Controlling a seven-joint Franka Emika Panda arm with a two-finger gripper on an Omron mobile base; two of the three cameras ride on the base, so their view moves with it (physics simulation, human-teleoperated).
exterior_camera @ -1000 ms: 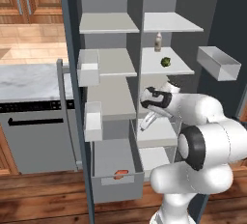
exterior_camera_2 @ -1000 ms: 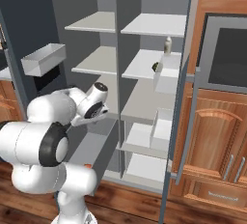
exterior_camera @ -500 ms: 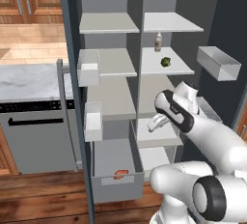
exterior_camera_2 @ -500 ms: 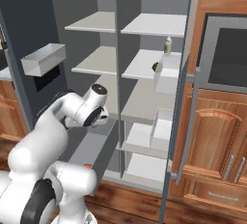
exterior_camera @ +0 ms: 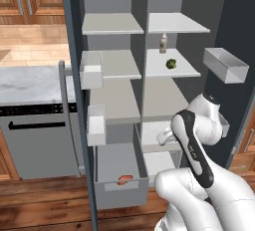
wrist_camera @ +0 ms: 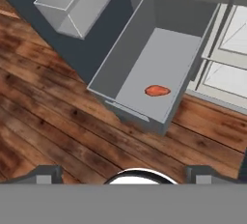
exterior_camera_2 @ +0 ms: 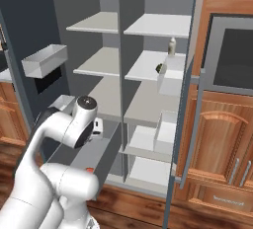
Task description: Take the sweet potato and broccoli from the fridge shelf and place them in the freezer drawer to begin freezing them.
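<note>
The sweet potato (wrist_camera: 157,91) is orange-red against the flat grey drawer (wrist_camera: 140,54) at centre frame. The broccoli (exterior_camera: 171,64), upper right of centre, is dark green on a pale grey shelf (exterior_camera: 172,70). Beside it the bottle (exterior_camera: 163,43) is brownish with a pale cap. The floor (wrist_camera: 53,131) is dark, streaked brown wood planks. The cabinets (exterior_camera_2: 217,139) at right are warm reddish-brown wood.

the sweet potato (wrist_camera: 157,91) lies in the open freezer drawer (wrist_camera: 144,44); the broccoli (exterior_camera: 171,64) and a bottle (exterior_camera: 163,43) sit on a fridge shelf (exterior_camera: 187,70).
</note>
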